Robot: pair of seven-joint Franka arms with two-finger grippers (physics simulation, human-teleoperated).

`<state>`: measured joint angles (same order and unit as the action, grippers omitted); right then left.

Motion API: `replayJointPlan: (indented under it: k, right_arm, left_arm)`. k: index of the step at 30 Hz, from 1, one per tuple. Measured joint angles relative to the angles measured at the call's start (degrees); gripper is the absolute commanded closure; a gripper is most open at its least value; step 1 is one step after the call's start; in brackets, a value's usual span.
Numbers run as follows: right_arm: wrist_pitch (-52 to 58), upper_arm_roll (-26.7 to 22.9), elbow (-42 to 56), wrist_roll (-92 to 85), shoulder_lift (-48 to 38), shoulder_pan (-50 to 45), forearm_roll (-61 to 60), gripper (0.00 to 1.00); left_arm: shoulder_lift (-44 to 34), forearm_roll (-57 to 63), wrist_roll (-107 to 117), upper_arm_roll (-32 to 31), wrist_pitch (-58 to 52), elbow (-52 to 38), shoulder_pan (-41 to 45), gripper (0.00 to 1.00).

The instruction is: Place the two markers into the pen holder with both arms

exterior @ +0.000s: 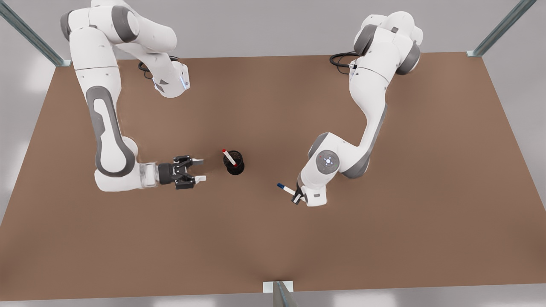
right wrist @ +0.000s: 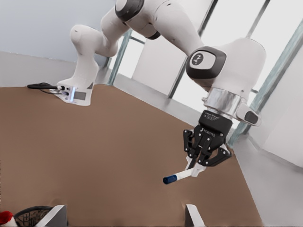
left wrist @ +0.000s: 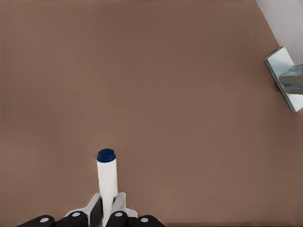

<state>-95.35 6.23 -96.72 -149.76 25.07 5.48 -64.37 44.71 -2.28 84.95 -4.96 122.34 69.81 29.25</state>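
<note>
The black mesh pen holder (exterior: 235, 164) stands mid-table, and the red marker (exterior: 229, 157) leans inside it with its red end sticking out. My right gripper (exterior: 199, 169) hovers open just to the front view's left of the holder, nothing between its fingers. In the right wrist view the holder (right wrist: 33, 215) and a red tip (right wrist: 4, 217) sit beside my right gripper (right wrist: 125, 217). My left gripper (exterior: 297, 197), on the front view's right, is shut on the blue marker (exterior: 285, 188), which points toward the holder. The left wrist view shows the blue marker (left wrist: 107, 177) between the fingers (left wrist: 92, 208), above bare table.
The brown table (exterior: 273, 238) has a metal bracket (exterior: 279, 292) at its near edge, also seen as a bracket (left wrist: 286, 78) in the left wrist view. Frame posts (exterior: 499, 30) rise at the far corners. Black cables (exterior: 341, 57) lie by the arm bases.
</note>
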Motion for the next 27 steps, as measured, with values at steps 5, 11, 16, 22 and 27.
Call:
replayJointPlan:
  k: [5, 11, 16, 22, 27]
  right_arm:
    - [11.9, -6.25, 25.23, 31.71, 2.02, 4.29, 40.0, 0.0]
    - [26.2, -6.69, 24.82, 70.29, -12.68, -4.55, 57.19, 0.0]
    - [27.1, -6.45, 16.88, 94.06, -17.22, -4.66, 60.93, 0.0]
    - [26.58, -6.41, 15.07, 115.1, -17.41, -4.67, 61.78, 0.0]
    - [26.42, -6.41, 14.8, 128.0, -16.73, -4.84, 61.48, 0.0]
  left_arm:
    - [0.52, -0.01, 4.8, 13.61, -0.14, -3.8, 15.65, 0.72]
    - [2.6, 2.93, 11.48, 30.49, -2.58, -4.17, 33.26, 0.72]
    - [3.71, 5.55, 16.89, 39.04, -5.44, -4.77, 44.65, 0.72]
    - [9.52, 8.71, 22.59, 45.91, -6.38, -9.65, 52.55, 0.72]
    - [13.6, 13.43, 26.8, 47.33, -4.78, -9.79, 55.73, 0.72]
